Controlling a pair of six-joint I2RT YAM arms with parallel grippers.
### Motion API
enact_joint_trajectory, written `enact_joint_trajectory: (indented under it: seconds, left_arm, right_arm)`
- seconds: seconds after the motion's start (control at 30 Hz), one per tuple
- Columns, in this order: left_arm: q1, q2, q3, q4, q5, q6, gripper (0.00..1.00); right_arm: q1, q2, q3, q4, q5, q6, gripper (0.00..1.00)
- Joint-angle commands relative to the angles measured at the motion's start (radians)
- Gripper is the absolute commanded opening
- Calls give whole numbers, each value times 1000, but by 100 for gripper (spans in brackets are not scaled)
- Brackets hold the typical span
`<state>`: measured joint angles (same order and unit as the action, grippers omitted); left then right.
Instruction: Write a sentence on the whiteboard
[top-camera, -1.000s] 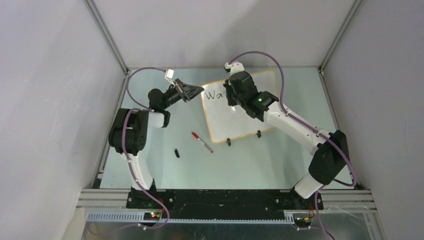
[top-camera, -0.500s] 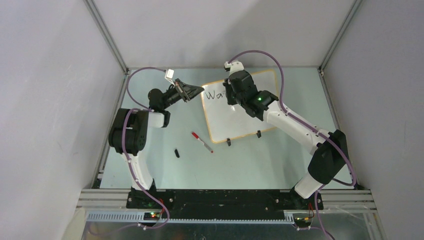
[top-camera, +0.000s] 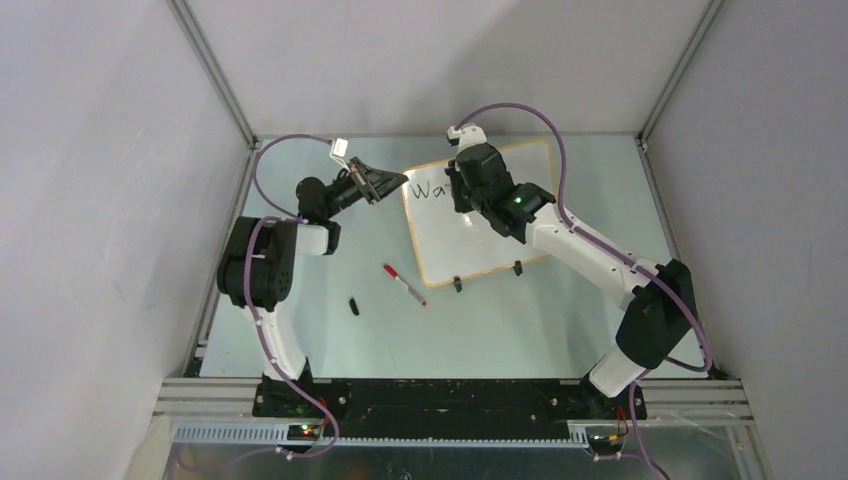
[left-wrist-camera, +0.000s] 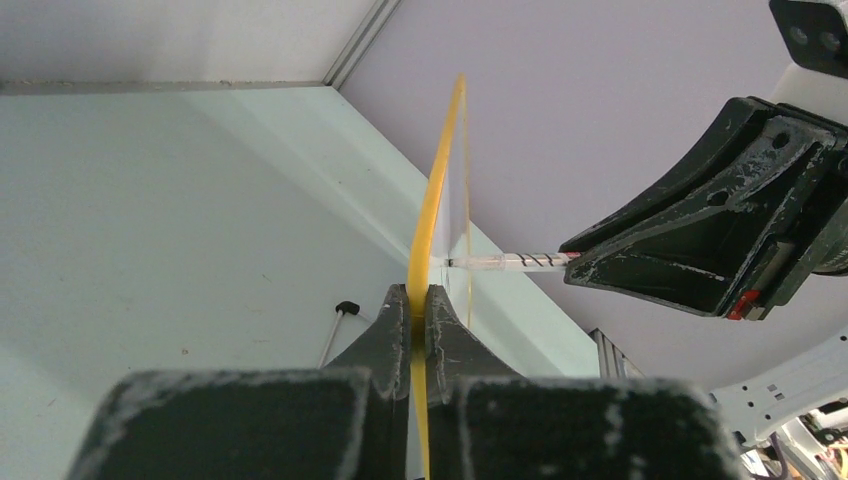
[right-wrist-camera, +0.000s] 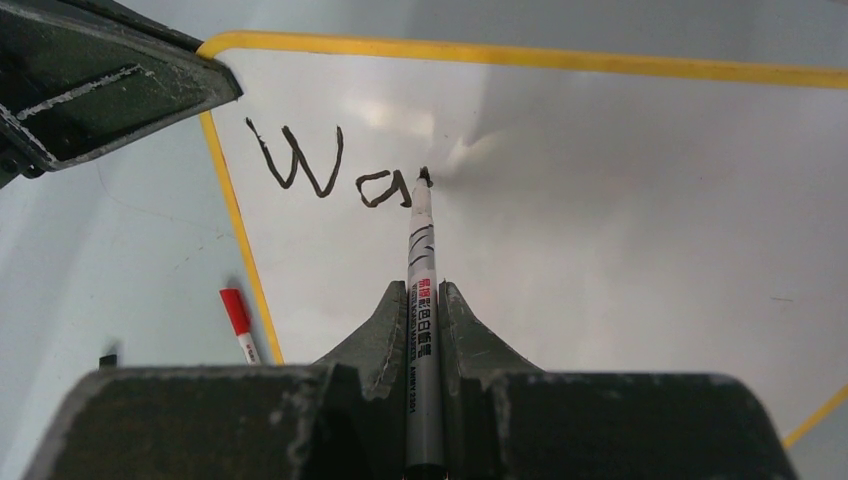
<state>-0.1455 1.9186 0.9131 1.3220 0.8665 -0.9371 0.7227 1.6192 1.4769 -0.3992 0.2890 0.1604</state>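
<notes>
Finds the right gripper (right-wrist-camera: 420, 295) a shade farther toward the far-left corner of the whiteboard (right-wrist-camera: 620, 260) than a second ago, with nothing else shifted. Pinches the black marker (right-wrist-camera: 421, 240) tight between pressed fingers, tip down on the white surface just right of the "a". Reads only "Wa" so far of the sentence (right-wrist-camera: 325, 170) — dark strokes near the board's top-left corner, close to the yellow-orange frame (right-wrist-camera: 500, 52). Suggests a fresh stroke under way, most likely the third letter, and leaves nearly the whole sentence to write. Steadies the board through the left gripper (left-wrist-camera: 418, 295), clamped shut on the frame's edge at the left side. Shows two black clip feet (top-camera: 457, 284) at the board's near edge. Leaves a red-capped marker (top-camera: 404, 284) and a small black cap (top-camera: 354, 306) lying loose on the tabletop (top-camera: 520, 330), near the board's lower-left corner but apart from it. Calls for even tip pressure and small wrist moves, plus an unbroken hold on the frame — otherwise risks a skipped or smeared line.
</notes>
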Motion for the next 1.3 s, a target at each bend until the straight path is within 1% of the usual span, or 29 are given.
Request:
enact_joint_trajectory:
  seconds: [0.0,0.6,0.93,1.27]
  left_arm:
    - [-8,-24,13,0,33,69,0]
    - [-7,-24,13,-2,34,71,0]
    - [-8,-25,12,-2,33,72,0]
    - [-9,-24,15,-2,35,72,0]
  right_arm:
    - [9,-31,-13,-19,31,-1,0]
    - [27,-39,-19,-27,52,-9,0]
    - [18,1,48,-40,49,-11,0]
    - [4,9,60,-43,45,-8,0]
